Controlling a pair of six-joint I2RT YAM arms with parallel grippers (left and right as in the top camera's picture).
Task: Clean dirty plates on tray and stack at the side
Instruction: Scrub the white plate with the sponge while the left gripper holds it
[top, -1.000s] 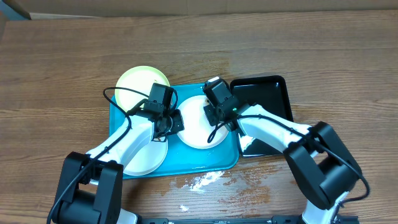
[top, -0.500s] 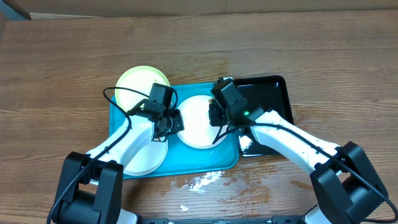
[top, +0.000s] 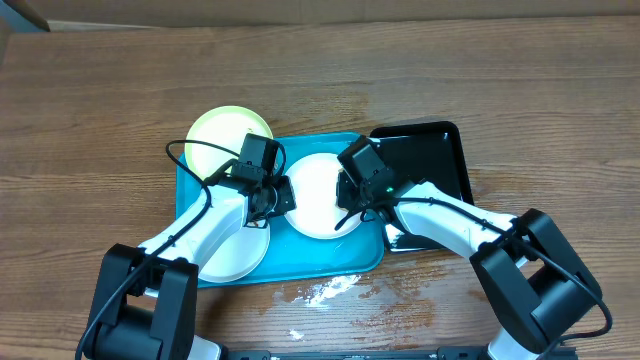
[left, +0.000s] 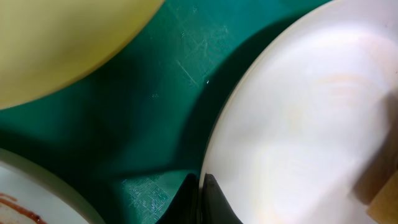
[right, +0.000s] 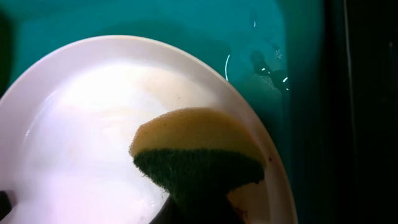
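- Three plates lie on the turquoise tray (top: 345, 258). A pale yellow-green plate (top: 225, 135) overhangs its far left corner, a near white plate (top: 238, 258) sits at the left under the left arm, and the middle white plate (top: 312, 190) lies between the two grippers.
- Left gripper (top: 286, 196) is closed on the left rim of the middle white plate (its wrist view shows the dark tips meeting right at that edge), seemingly to steady it.
- Right gripper (top: 343, 200) is clamped on a sponge (right: 198, 152), yellow with a dark green scouring face, which sits over the right-hand part of the same plate.
- What the next move turns on is where the plate lies from the sponge. Nearly all of the bowl lies toward the robot's left, toward the other gripper. The plate's right rim is just beside the sponge, with the black tray (top: 430, 155) beyond it.
- Small brown specks (right: 270, 159) show on that rim, while the bowl looks pale and mostly clean, so I judge this plate nearly done.
- The near white plate carries a brown smear (left: 11, 202) and likely needs scrubbing too; nothing is stacked at the side yet.
- My guess is that the next stroke should run along the right rim, and the right arm is the nearer one for it.
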